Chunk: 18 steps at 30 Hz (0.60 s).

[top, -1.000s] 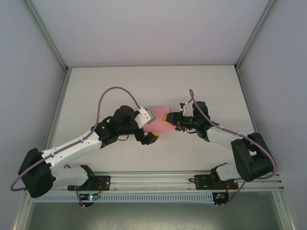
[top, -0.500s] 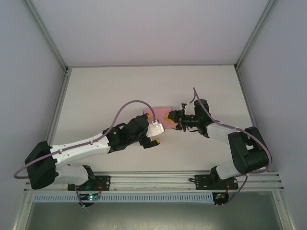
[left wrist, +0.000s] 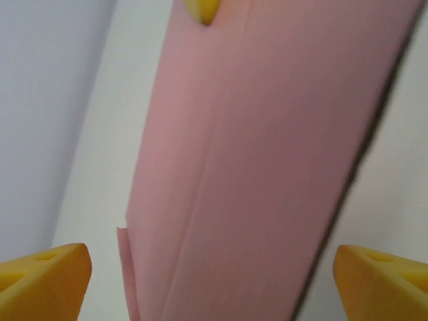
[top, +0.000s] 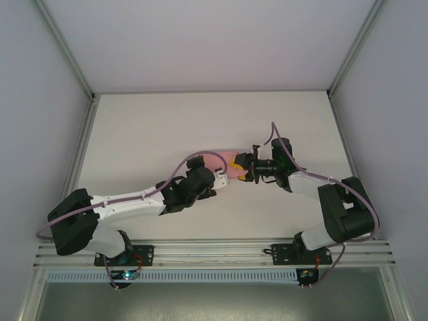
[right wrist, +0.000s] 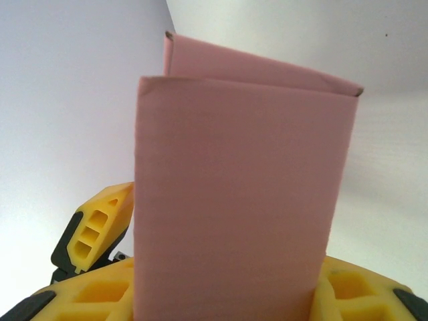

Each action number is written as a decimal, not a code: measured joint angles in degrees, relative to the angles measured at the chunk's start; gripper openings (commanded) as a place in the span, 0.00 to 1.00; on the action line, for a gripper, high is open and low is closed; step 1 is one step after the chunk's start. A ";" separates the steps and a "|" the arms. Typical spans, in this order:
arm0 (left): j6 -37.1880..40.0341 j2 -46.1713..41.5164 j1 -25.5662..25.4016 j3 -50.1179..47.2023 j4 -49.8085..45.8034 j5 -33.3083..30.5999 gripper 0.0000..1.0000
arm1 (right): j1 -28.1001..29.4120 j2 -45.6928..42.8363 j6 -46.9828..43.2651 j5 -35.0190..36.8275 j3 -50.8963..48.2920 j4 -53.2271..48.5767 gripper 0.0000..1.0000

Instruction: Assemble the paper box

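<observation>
The right claw (top: 239, 165) is clamped on one end of the paper box (right wrist: 241, 194), whose pink card rises from between its yellow fingers (right wrist: 100, 231). The left claw (left wrist: 214, 279) stands spread wide, one finger on either side of the box and neither touching it. The box sits near the middle of the white tabletop (top: 154, 127), between the two claws; whether it rests on the surface or hangs just above it I cannot tell. As to progress, the card looks folded along its creases into a flattish sleeve: in the right wrist view two pink layers stand a little apart at the far end, which is open. A narrow flap (left wrist: 124, 267) pokes out at one long edge in the left wrist view. I judge the walls formed but not squared up, and the ends not yet closed, so tucking the flaps is left. No brand, label or writing can be read on the card, claws or tabletop.
</observation>
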 measured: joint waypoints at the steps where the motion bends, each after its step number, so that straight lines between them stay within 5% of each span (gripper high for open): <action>1: 0.52 0.00 0.00 -0.50 1.22 -0.37 0.89 | 0.00 -0.28 0.39 -0.11 0.00 0.04 0.37; 5: 2.27 -0.02 -0.04 -1.66 3.96 -1.53 0.85 | 0.22 -1.86 1.88 -0.42 -0.04 0.07 0.38; 18: 6.25 0.00 -1.81 -1.92 6.82 -3.78 0.49 | 1.11 -4.11 3.43 -0.46 -0.11 -1.70 0.44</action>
